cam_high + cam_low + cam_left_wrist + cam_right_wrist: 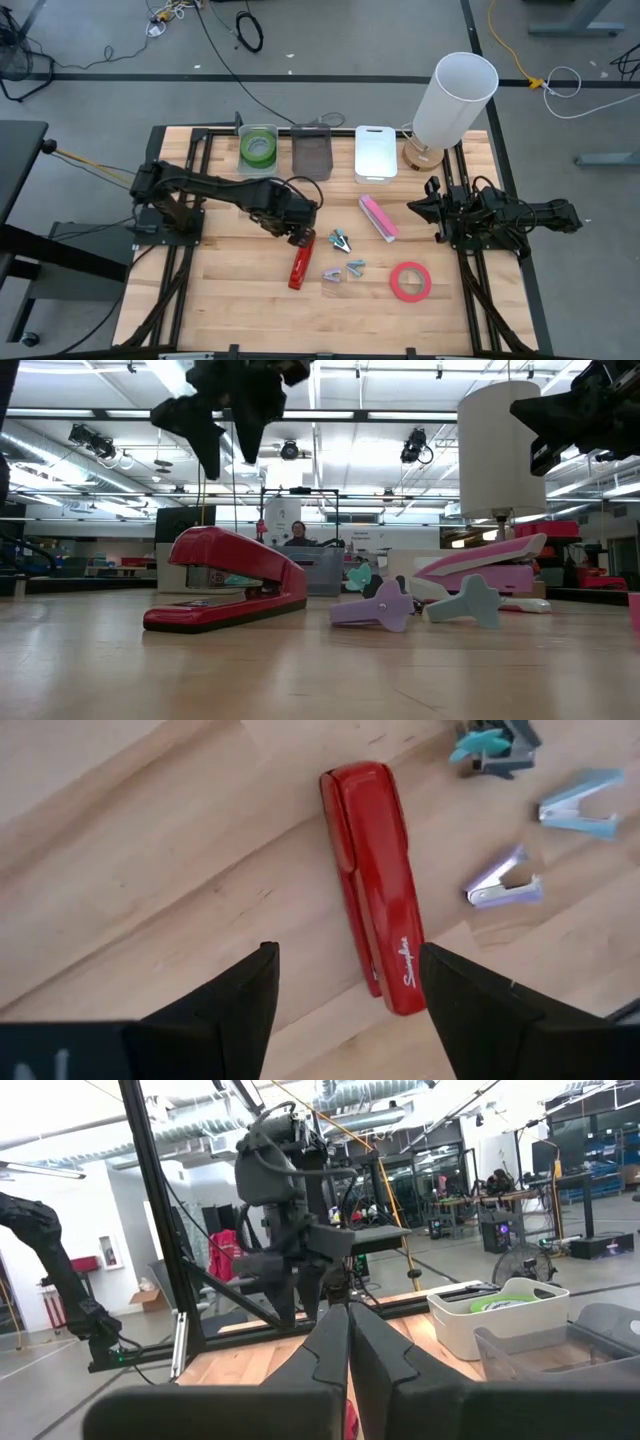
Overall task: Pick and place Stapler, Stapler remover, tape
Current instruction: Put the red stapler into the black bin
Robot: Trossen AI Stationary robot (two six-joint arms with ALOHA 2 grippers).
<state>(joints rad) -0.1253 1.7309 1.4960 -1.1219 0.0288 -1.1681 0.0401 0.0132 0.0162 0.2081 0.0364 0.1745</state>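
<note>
My left gripper (345, 995) hangs above the red stapler (301, 261) with fingers spread wide, nothing between them. The stapler lies flat on the table (230, 290), staple removers (343, 241) just beside it. Right gripper (428, 207) waits at the table's right edge, fingers pressed together.

The stapler (301, 263) is glossy red, the other stapler (378, 217) pink. The staple removers are teal (342, 240), pale blue (356, 266) and lilac (333, 275). One tape roll (410, 281) is red-pink, another (259, 148) green. The table (230, 300) is light wood, striped in planks.
</note>
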